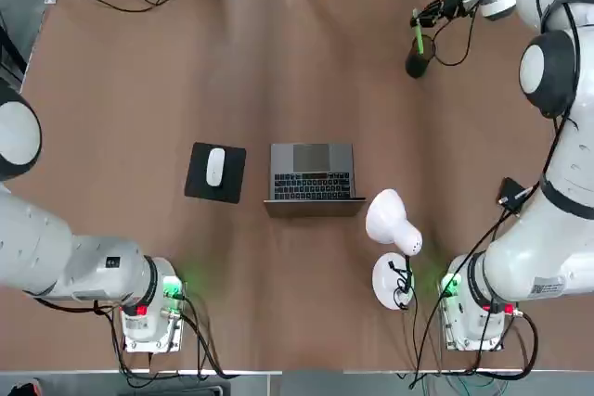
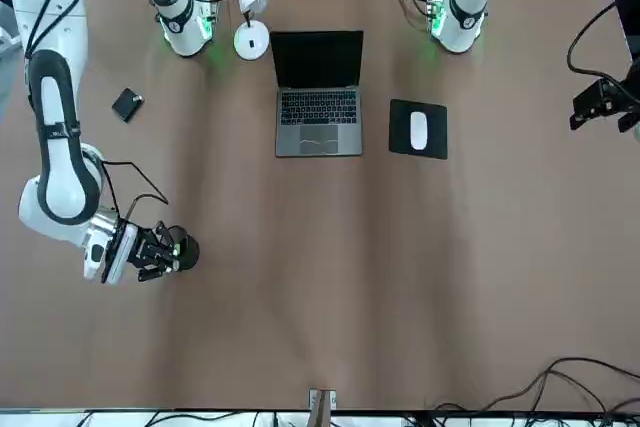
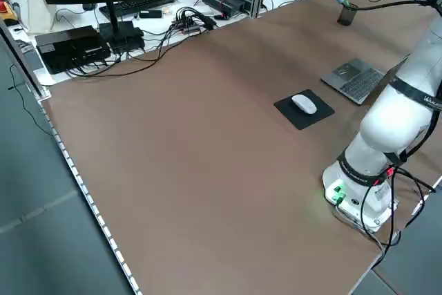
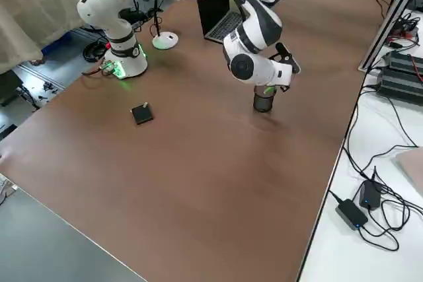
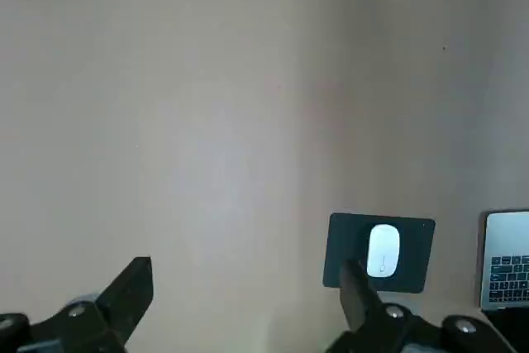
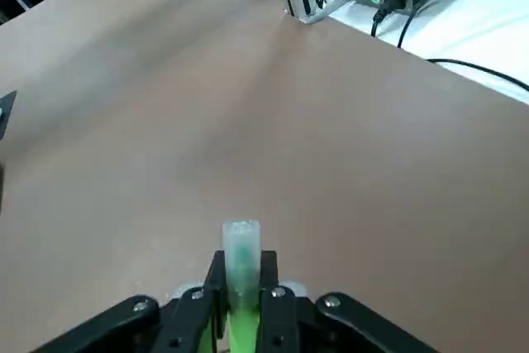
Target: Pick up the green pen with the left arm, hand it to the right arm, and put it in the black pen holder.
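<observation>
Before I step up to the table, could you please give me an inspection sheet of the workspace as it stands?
Surface: brown table, bare across its far half.
Job's things: green pen held over the black pen holder at the far right corner; whether its lower end is inside cannot be told.
Clutter: laptop, mouse on a black pad, white desk lamp, small black square.
Grippers: right pincer shut on the green pen; left pincer open, empty, high above the table near the pad.
Cables: black leads along the right arm and at both bases.
Surroundings: power bricks and wires past the table edge.
</observation>
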{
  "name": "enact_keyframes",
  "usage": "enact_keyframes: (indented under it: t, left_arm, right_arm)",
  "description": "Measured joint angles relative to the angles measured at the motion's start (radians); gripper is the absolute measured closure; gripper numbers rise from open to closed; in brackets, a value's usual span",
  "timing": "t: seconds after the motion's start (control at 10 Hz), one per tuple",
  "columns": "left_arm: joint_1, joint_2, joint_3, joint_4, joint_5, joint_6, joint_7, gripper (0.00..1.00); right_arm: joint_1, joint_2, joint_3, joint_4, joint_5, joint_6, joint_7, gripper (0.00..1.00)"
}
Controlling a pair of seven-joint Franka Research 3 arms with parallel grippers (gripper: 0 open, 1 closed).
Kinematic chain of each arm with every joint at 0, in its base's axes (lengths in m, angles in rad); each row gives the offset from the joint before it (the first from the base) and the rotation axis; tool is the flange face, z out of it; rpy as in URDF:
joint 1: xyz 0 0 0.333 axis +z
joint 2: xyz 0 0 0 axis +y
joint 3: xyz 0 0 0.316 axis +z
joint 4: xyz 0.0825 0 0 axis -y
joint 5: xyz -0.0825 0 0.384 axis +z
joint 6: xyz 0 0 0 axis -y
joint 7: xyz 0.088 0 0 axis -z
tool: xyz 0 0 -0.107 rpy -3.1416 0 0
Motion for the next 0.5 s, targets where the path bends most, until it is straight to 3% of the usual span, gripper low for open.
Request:
enact_keyframes:
  t: [0.2, 0.5]
  left_arm:
    - [-0.001, -0.001, 0.010, 0.000, 0.000, 0.015, 0.000, 0.00]
    - [-0.005, -0.001, -0.006, -0.019, -0.001, 0.047, -0.034, 0.00]
  right_arm:
    - [-0.002, 0.009, 0.000, 0.003, 0.003, 0.001, -0.002, 0.69]
    - [-0.002, 0.008, 0.000, 0.050, 0.012, 0.003, 0.099, 0.25]
